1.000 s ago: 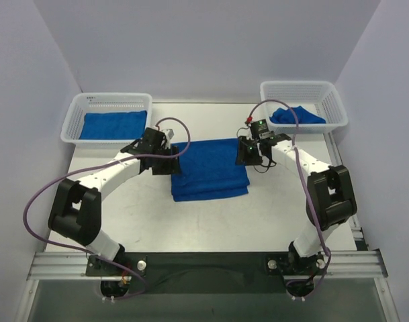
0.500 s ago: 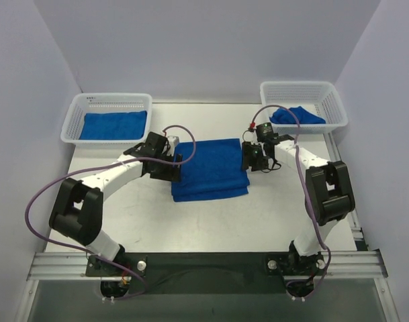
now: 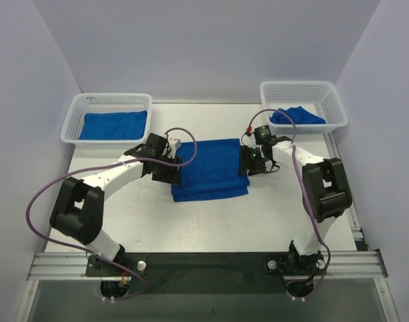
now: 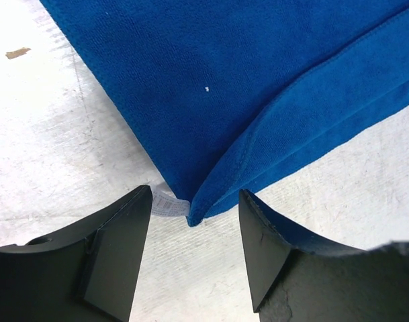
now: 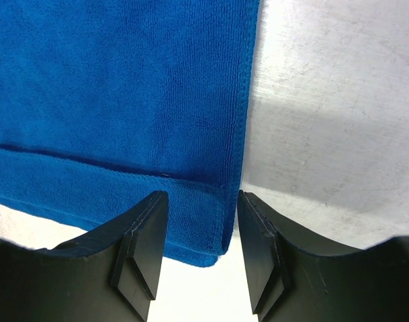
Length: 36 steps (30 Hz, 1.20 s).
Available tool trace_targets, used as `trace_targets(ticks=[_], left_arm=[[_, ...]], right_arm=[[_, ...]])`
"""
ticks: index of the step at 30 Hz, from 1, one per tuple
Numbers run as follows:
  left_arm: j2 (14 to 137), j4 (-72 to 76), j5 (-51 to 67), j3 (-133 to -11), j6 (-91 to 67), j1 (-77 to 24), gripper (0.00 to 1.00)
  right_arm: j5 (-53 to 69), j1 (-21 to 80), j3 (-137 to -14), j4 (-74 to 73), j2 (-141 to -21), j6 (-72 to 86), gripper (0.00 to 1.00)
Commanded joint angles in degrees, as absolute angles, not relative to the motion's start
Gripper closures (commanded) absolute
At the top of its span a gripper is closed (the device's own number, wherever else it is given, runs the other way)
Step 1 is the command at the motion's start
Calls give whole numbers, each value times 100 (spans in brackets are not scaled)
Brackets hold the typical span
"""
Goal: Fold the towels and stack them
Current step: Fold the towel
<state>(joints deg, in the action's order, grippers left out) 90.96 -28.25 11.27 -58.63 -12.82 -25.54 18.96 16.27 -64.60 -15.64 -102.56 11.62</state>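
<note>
A blue towel (image 3: 211,168) lies folded on the table's middle, its upper layer set back from the lower one. My left gripper (image 3: 174,169) is open at the towel's left edge. In the left wrist view (image 4: 195,196) a towel corner (image 4: 199,213) with a white label (image 4: 165,204) sits just ahead of the open fingers (image 4: 117,255). My right gripper (image 3: 248,161) is open at the towel's right edge. In the right wrist view (image 5: 201,198) the towel's corner (image 5: 214,245) lies between the open fingers (image 5: 140,248). Neither gripper holds anything.
A white basket (image 3: 90,104) at the back left holds a flat folded blue towel (image 3: 113,125). A white basket (image 3: 325,94) at the back right holds a crumpled blue towel (image 3: 297,115). Purple cables loop off both arms.
Both grippers have moved a little toward the near side along the towel's side edges. The towel's upper layer now lies flat and released.
</note>
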Motion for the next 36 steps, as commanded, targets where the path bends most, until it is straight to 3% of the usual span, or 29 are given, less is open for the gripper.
trace_targets(ticks=[1, 12, 21, 24, 26, 36], left_arm=[[9123, -2804, 1423, -5819, -1117, -2566, 35], [9237, -2795, 1617, -5722, -686, -2566, 37], [9325, -2725, 1705, -5792, -615, -2566, 63], [9308, -2716, 1714, -5783, -598, -2575, 66], [9299, -2725, 1740, -5775, -580, -2566, 74], [9255, -2716, 1740, -5687, -562, -2575, 76]], right_arm=[[2021, 1644, -6372, -1696, -10257, 1037, 55], [2144, 1564, -6302, -1582, -10248, 1020, 55], [2153, 1521, -6337, -1529, -10318, 993, 55], [2153, 1521, -6363, -1521, -10318, 993, 56], [2145, 1512, -6363, -1503, -10327, 984, 56], [2233, 1485, -6425, -1512, -10380, 1011, 63]])
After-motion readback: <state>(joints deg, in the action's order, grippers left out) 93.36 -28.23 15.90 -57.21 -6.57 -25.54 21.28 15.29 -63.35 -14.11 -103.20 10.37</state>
